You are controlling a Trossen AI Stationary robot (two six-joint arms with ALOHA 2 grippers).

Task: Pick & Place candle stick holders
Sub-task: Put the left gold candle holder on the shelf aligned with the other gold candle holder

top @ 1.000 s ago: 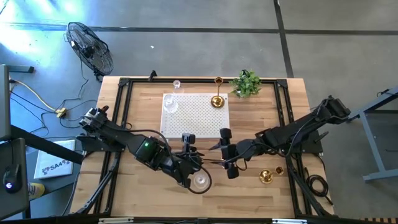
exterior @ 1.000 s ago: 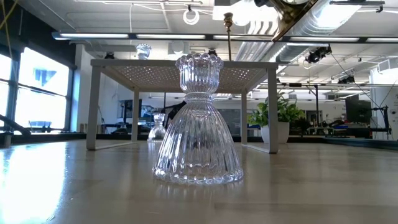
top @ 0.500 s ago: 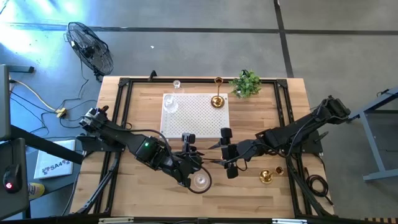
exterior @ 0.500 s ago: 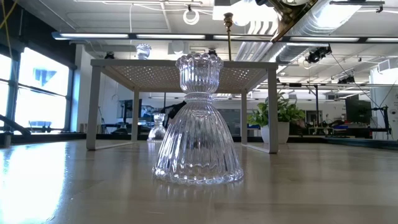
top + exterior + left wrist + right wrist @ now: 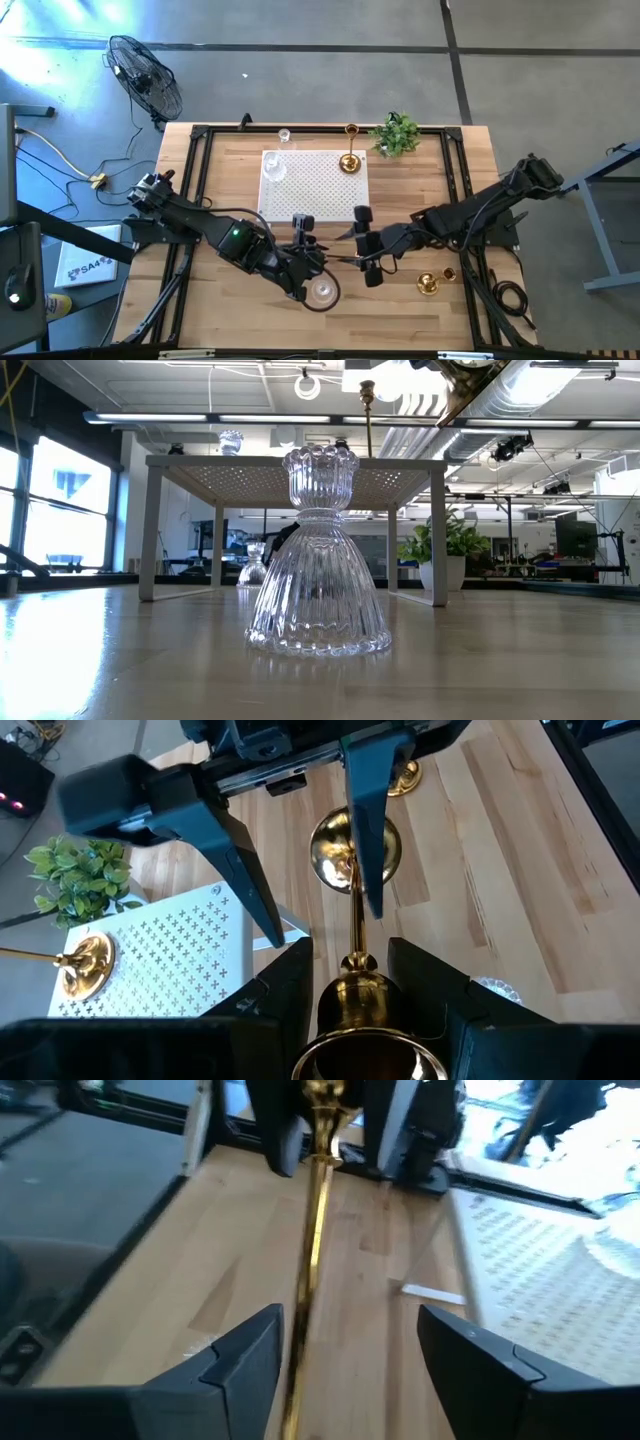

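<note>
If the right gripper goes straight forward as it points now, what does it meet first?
Most likely the left gripper, which is shut on the far end of the long brass candle holder lying between the right gripper's open fingers. Depth is hard to judge.

Both grippers [image 5: 318, 262] [image 5: 352, 260] tip-to-tip, mid-table.

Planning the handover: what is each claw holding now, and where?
Left claw grips a gold candle stick holder at its cup end. Right claw is open around its stem.
</note>
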